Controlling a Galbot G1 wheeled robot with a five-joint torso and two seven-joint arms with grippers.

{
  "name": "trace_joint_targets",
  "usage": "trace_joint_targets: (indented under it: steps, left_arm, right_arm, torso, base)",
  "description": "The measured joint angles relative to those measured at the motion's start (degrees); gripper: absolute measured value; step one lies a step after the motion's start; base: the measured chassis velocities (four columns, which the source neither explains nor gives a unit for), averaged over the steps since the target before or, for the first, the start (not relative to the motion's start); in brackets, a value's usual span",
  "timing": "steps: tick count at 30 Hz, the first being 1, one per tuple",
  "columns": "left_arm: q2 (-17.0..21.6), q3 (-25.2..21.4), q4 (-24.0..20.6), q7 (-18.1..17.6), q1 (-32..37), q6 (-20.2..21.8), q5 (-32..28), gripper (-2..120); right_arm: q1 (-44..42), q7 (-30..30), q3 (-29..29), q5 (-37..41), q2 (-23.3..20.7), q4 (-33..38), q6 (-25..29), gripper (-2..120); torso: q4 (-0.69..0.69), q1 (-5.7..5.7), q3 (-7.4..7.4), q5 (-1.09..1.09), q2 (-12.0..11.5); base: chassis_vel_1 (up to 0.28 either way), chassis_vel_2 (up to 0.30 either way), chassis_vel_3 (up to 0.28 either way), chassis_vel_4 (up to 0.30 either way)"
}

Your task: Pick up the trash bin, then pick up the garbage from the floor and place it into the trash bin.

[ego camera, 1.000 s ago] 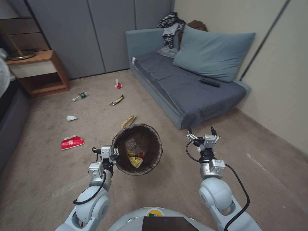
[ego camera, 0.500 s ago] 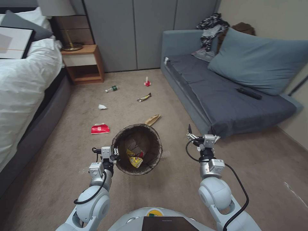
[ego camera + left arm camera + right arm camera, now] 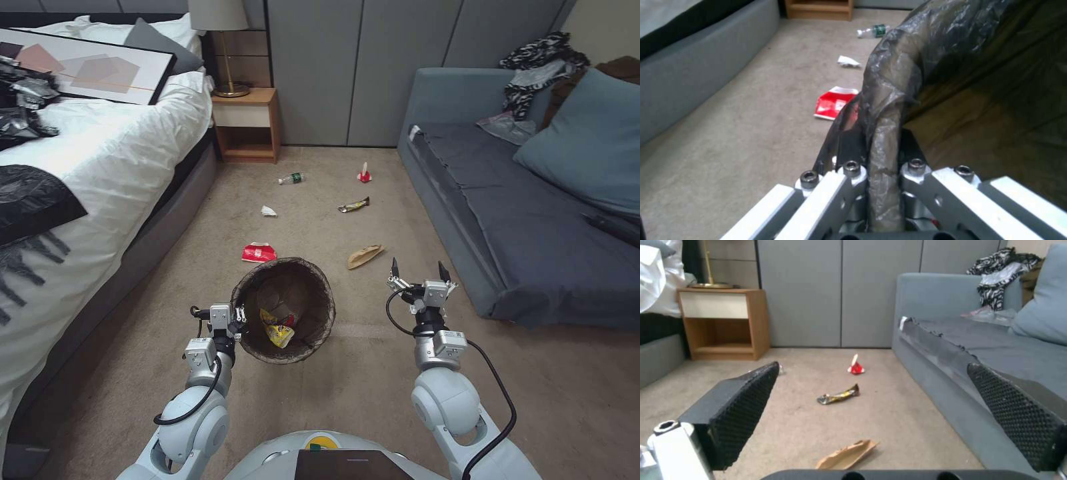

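The trash bin (image 3: 301, 285), lined with a dark bag, hangs off the floor (image 3: 373, 373) with my left gripper (image 3: 237, 313) shut on its left rim. The left wrist view shows the bagged rim (image 3: 885, 110) pinched in the left gripper (image 3: 882, 156). A yellow wrapper (image 3: 279, 331) lies inside. My right gripper (image 3: 419, 270) is open and holds nothing, right of the bin. Garbage on the carpet: a red carton (image 3: 259, 252), a brown paper bag (image 3: 365, 256), a wrapper (image 3: 353, 205), a tissue (image 3: 268, 211), a bottle (image 3: 291, 178), a red scrap (image 3: 364, 175).
A bed (image 3: 100, 173) with white sheets and black bags runs along the left. A grey sofa (image 3: 520, 220) stands on the right, with a wooden nightstand (image 3: 250, 127) and grey cabinet doors behind. Open carpet lies between bed and sofa.
The whole view has swung left: the bed has come in and the sofa has slid right. Arms, grippers and bin keep the same pose in the picture.
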Motion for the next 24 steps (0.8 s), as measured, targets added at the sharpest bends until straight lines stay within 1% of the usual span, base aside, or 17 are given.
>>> trace_joint_targets:
  steps: [1, 4, 9, 24]
  left_arm:
    - [0.0, 0.0, 0.0, 0.0, 0.0, 0.0, 0.0, 2]
    - [0.0, 0.0, 0.0, 0.1, -0.1, -0.1, 0.1, 2]
    - [-0.1, 0.1, 0.1, 0.1, -0.2, -0.1, 0.2, 2]
    - [-0.1, 0.4, 0.3, 0.2, -0.5, -0.2, 0.3, 2]
  right_arm:
    - [0.0, 0.2, 0.0, 0.0, 0.2, 0.0, -0.1, 100]
    - [0.0, 0.5, 0.0, 0.0, 0.3, 0.0, -0.2, 100]
    - [0.2, 1.0, -0.1, -0.3, 0.7, 0.0, -0.3, 100]
    - [0.2, 2.1, 0.5, -0.7, 0.8, -0.1, -1.1, 100]
  torso:
    - [-0.03, 0.0, 0.0, 0.0, 0.0]
    - [-0.05, 0.0, 0.0, 0.0, 0.0]
    - [-0.03, 0.0, 0.0, 0.0, 0.0]
    - [-0.02, 0.0, 0.0, 0.0, 0.0]
  base:
    - [0.0, 0.0, 0.0, 0.0]
    - [0.0, 0.0, 0.0, 0.0]
    - [0.0, 0.0, 0.0, 0.0]
    - [0.0, 0.0, 0.0, 0.0]
